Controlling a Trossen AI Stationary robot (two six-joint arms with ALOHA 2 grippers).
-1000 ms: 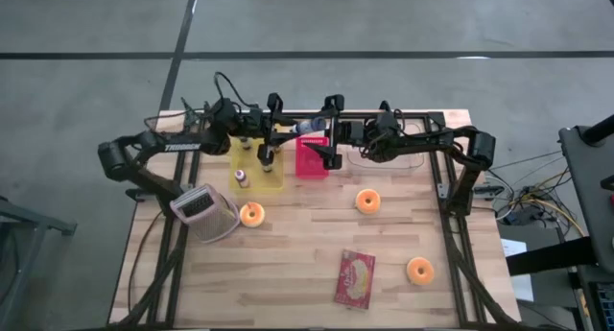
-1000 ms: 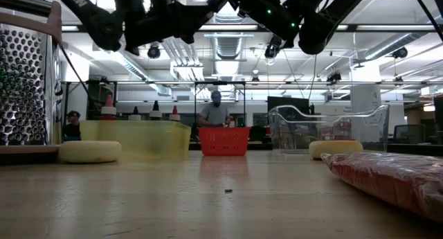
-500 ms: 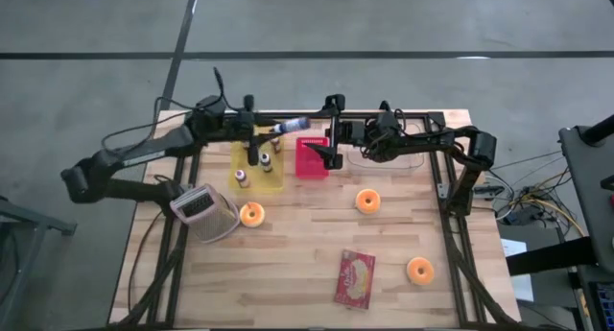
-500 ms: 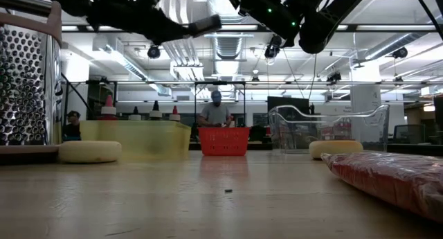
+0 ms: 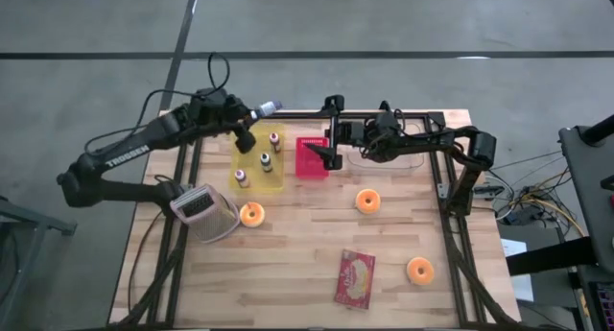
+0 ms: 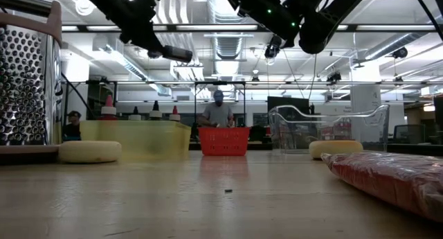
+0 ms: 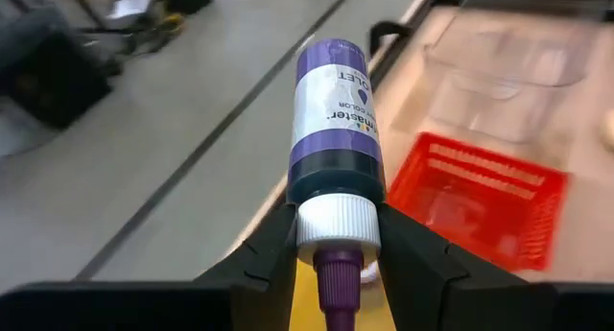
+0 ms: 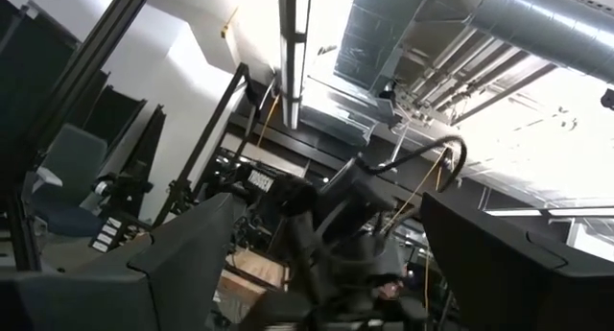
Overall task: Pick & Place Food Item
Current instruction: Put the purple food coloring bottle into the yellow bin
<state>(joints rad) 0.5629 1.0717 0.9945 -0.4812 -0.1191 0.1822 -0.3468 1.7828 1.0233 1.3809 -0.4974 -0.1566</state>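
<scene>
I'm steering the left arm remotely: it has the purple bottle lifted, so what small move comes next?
Probably carry it toward a bin and lower it. The left gripper holds the purple bottle high, above the back edge of the yellow bin.

The squeeze bottle (image 7: pixel 334 130) wears a purple-and-white label over dark contents, with a white collar and purple nozzle. The small basket (image 5: pixel 312 156) is red, the tray (image 5: pixel 256 181) translucent yellow. Three doughnuts (image 5: pixel 366 200) are orange — the snack packet (image 5: pixel 354 278) red, the counter (image 5: pixel 297 254) pale striped wood.
</scene>
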